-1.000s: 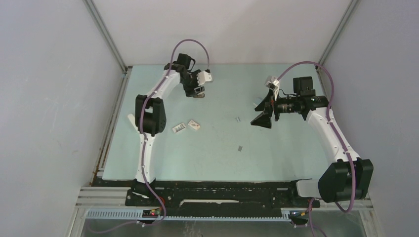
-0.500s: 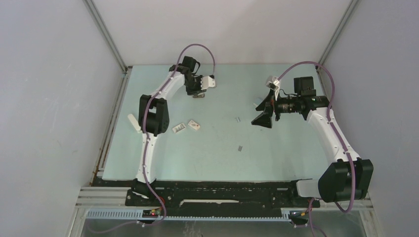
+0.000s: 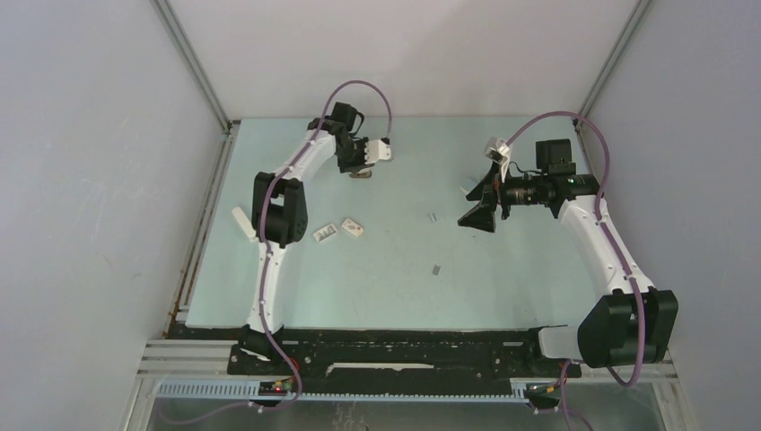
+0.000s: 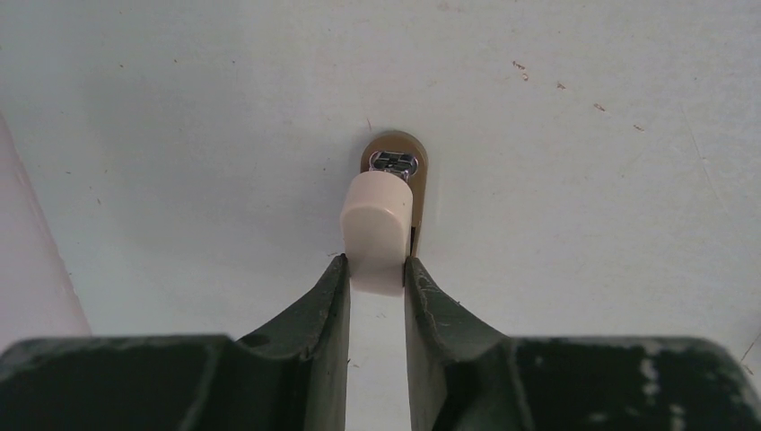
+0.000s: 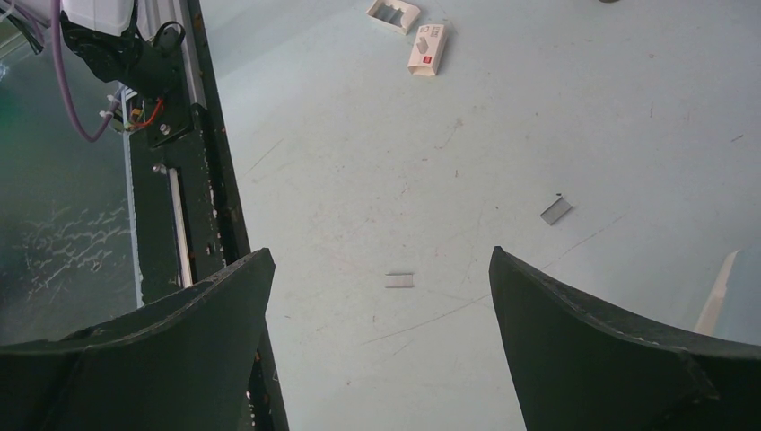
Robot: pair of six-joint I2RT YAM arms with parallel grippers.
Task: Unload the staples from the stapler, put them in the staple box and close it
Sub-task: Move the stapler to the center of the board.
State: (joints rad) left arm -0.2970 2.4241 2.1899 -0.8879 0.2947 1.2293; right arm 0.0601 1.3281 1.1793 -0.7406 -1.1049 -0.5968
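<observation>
Left gripper [image 4: 377,262] on brown stapler [image 4: 377,215]

Beyond the two white boxes [image 3: 338,231], the left gripper is closed on the stapler's white cap. Well right of the boxes, the right gripper [image 5: 379,254] hangs wide open with a bluish-white item just beside it. Two staple strips [image 3: 432,216] lie on the surface [image 3: 386,278] between the boxes and the right gripper.

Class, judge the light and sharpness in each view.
Top external: even, diffuse light and faint shadows; the staples are mere specks. Left wrist: brown-and-white item is sharp, left hand softer near the lens. Right wrist: staples are crisp, right hand is dark.
</observation>
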